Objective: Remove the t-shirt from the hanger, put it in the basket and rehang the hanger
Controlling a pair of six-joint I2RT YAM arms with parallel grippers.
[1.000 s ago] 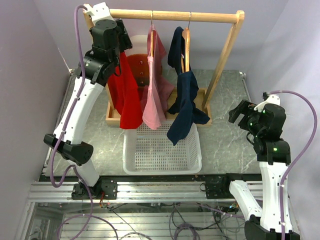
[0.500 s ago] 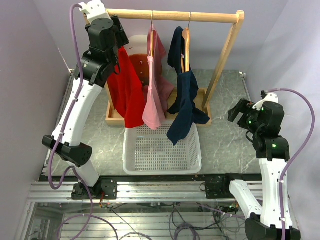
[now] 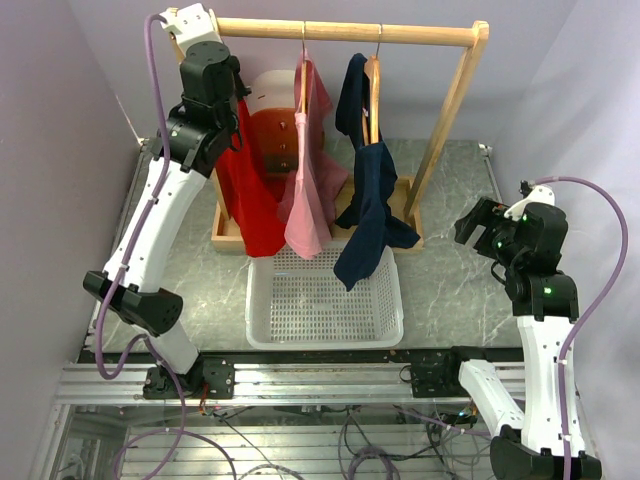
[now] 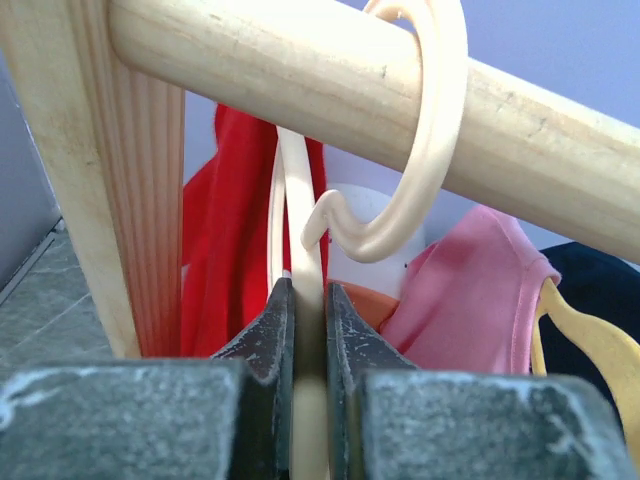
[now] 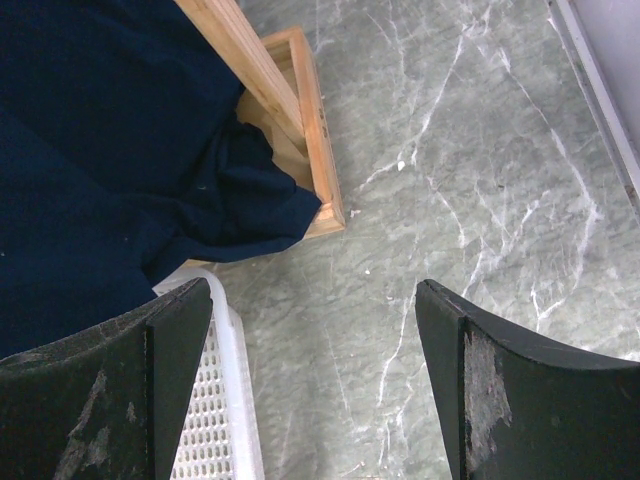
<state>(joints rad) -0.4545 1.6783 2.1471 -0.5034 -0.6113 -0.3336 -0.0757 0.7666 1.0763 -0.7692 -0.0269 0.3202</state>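
Observation:
A red t-shirt (image 3: 250, 190) hangs at the left end of the wooden rail (image 3: 400, 33) on a cream hanger (image 4: 440, 150) whose hook loops over the rail (image 4: 300, 70). My left gripper (image 4: 305, 290) is shut on the hanger's neck just below the hook, with red cloth (image 4: 225, 230) behind it. In the top view the left gripper (image 3: 235, 85) sits high beside the rack's left post. My right gripper (image 5: 315, 300) stands open over the marble table at the right, holding nothing; it shows in the top view as well (image 3: 478, 225).
A pink shirt (image 3: 305, 200) and a navy shirt (image 3: 370, 210) hang on wooden hangers further along the rail. A white perforated basket (image 3: 325, 300) sits in front of the rack. The rack's wooden base frame (image 5: 315, 150) lies near the navy cloth (image 5: 110, 150).
My left gripper has gone from open to shut on the hanger's neck, and the arm has shifted slightly toward the rail. The red t-shirt swung a little. The right arm barely moved.

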